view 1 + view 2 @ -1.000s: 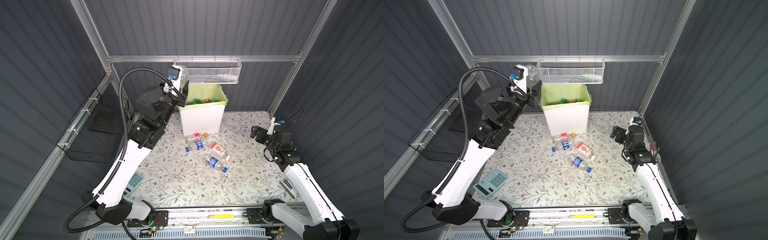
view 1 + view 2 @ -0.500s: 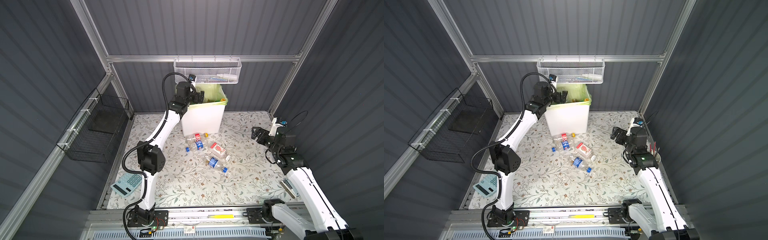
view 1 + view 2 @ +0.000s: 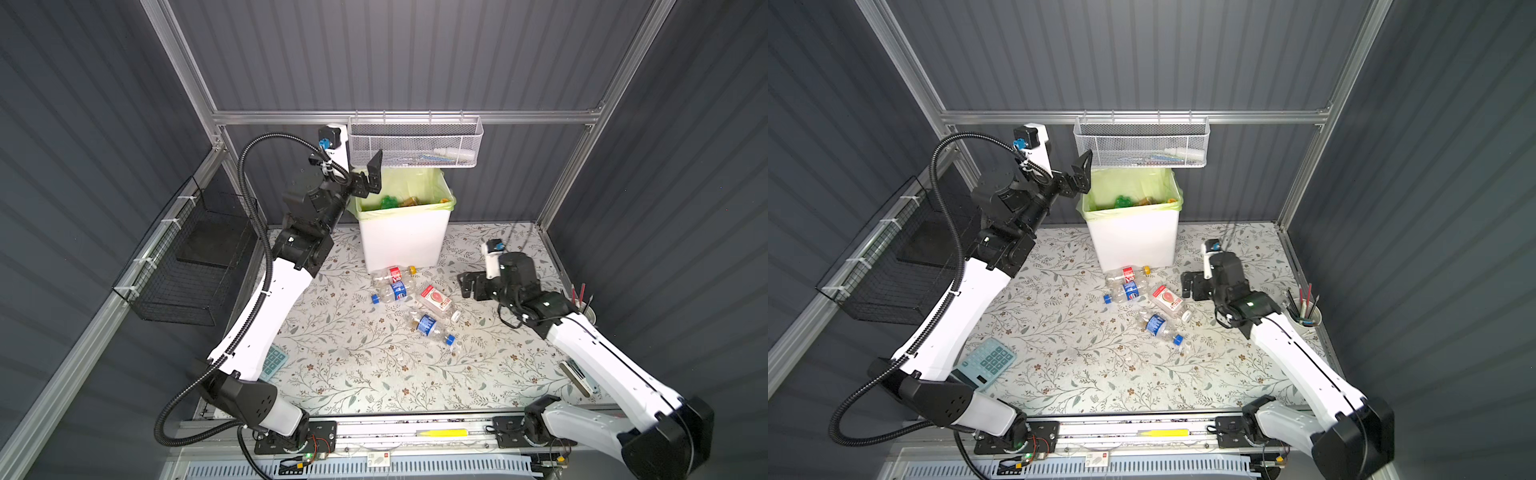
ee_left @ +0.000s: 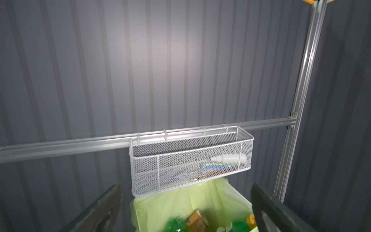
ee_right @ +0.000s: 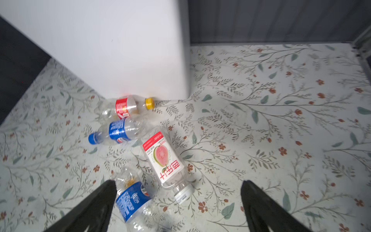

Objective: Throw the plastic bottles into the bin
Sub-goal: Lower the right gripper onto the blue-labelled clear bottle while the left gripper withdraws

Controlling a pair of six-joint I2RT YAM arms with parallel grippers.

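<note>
The white bin (image 3: 403, 245) (image 3: 1133, 241) with its yellow-green liner stands at the back; green and amber plastic bottles (image 4: 195, 222) lie inside. My left gripper (image 3: 368, 178) (image 3: 1079, 176) (image 4: 186, 185) hangs open and empty by the bin's left rim. Several bottles lie on the table in front of the bin: a red-labelled one (image 3: 395, 274) (image 5: 125, 106), a blue-labelled one (image 3: 392, 291) (image 5: 118, 131), a white guava-labelled one (image 3: 436, 301) (image 5: 163, 158) and another blue-labelled one (image 3: 430, 326) (image 5: 133, 200). My right gripper (image 3: 469, 286) (image 3: 1192, 284) (image 5: 178, 181) is open, low, just right of them.
A white mesh basket (image 3: 415, 143) (image 4: 188, 158) hangs on the back rail right above the bin. A black wire basket (image 3: 195, 270) is on the left wall. A teal calculator (image 3: 988, 361) lies front left, a cup of pens (image 3: 1306, 311) at the right edge.
The clear bottle my left gripper held beside the bin's left rim is gone from it, and its jaws now stand open. My right arm has moved left towards the bottles and a little lower.
</note>
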